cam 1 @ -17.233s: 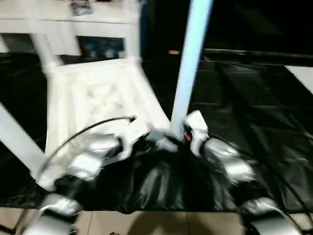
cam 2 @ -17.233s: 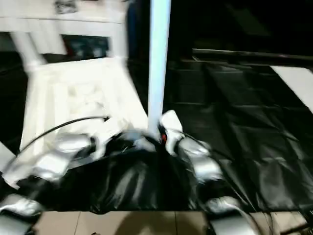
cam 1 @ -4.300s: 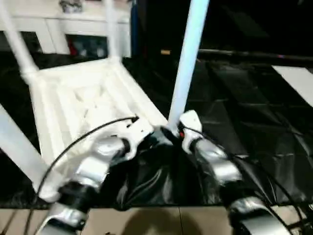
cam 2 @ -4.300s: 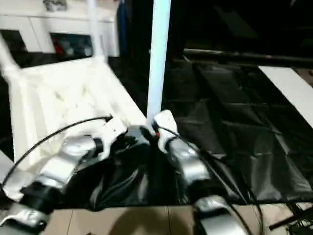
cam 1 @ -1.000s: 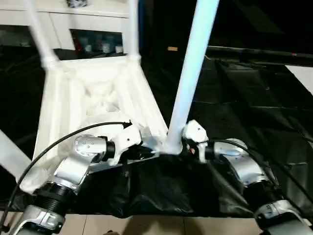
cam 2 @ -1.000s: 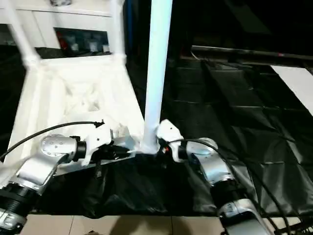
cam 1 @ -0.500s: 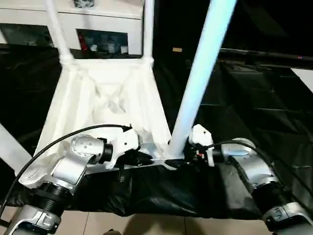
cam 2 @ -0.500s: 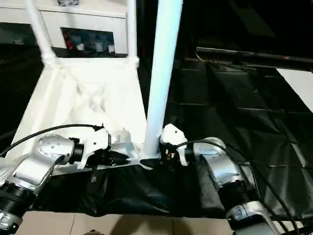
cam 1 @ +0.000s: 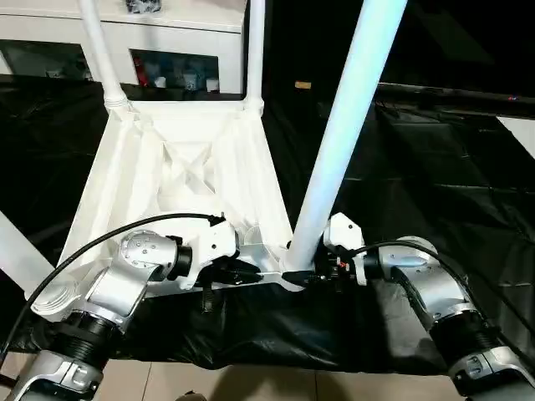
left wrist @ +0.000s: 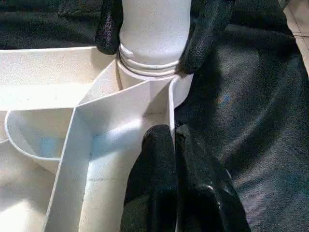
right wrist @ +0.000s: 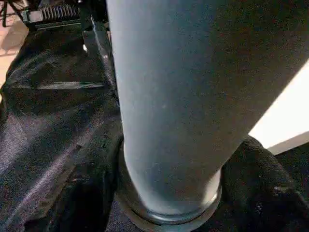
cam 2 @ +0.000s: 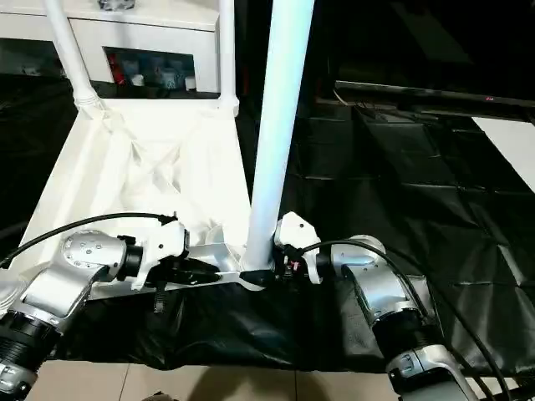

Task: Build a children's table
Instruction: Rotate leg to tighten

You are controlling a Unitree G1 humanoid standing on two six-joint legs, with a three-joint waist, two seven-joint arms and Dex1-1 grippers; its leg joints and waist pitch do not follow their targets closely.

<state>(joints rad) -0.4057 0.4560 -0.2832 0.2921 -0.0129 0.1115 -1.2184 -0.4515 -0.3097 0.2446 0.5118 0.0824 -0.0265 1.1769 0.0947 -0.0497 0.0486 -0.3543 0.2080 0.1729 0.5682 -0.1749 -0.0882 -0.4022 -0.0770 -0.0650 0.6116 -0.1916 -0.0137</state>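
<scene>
1. Zero readable writing anywhere you're looking, no brand and no label on the white plastic, so nothing to report there.
2. Your table top lies upside down on the black sheet, ribbed X underside facing up. It works like a shallow tray, with ribs and bare plastic inside.
3. You've got legs standing in the corner sockets: two at the far corners, and a leg at the near left corner running off the picture edge.
4. The near right leg stands upright in its socket, right between your two arms.
5. Your left gripper is pinched shut on the thin edge wall of the table top, just beside that socket.
6. Your right gripper has a black finger on each side of the leg's base just above the socket. Whether the pads are actually pressing, I can't tell.
7. Behind the table is a white cabinet with a glass door, and small items sit on the shelf inside, too small to make out.
</scene>
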